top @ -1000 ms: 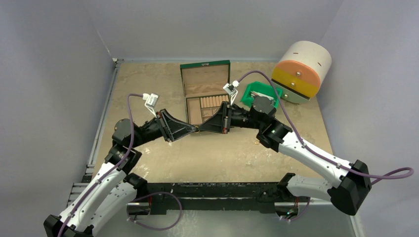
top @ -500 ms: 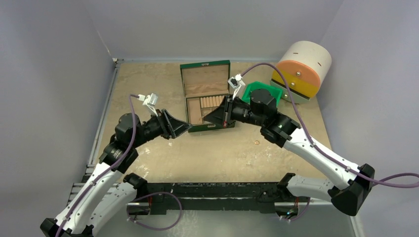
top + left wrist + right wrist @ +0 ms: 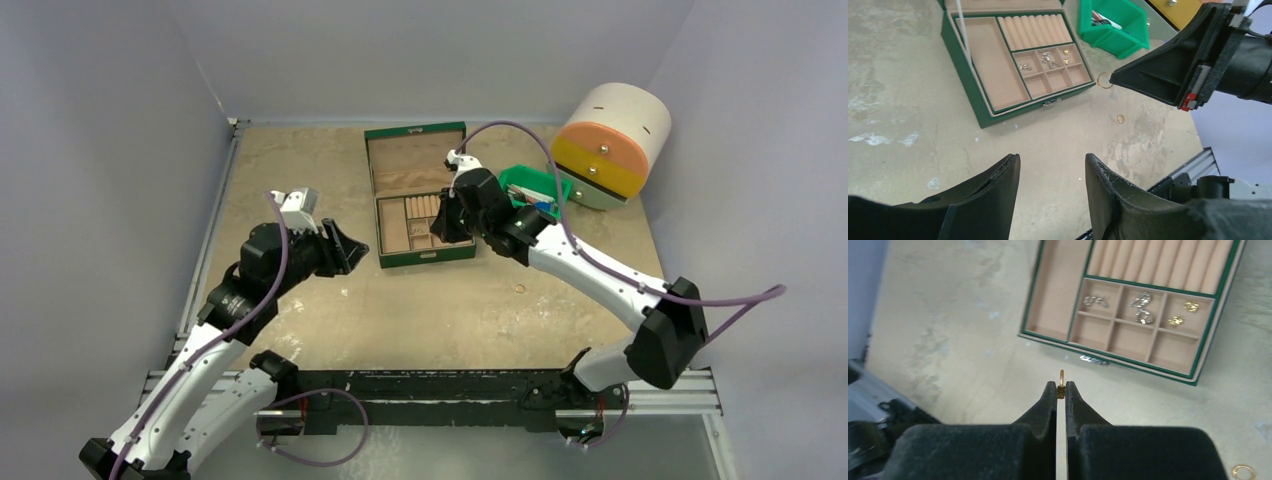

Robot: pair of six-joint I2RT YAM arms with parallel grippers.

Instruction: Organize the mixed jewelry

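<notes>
Gold: 1 ring (image 3: 1105,80) in right hand (image 3: 1061,388), 1 loose ring (image 3: 1120,119) on table (image 3: 908,125).

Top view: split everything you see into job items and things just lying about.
Job:
- gold ring pinched in the right gripper
- loose gold ring lying outside the box
- silvery pieces and gold pieces in the green box

Lying about:
- green bin
- round cabinet with orange and yellow drawers

2 white arms (image 3: 592,276), black joints (image 3: 668,342), purple cables (image 3: 735,302)
</notes>
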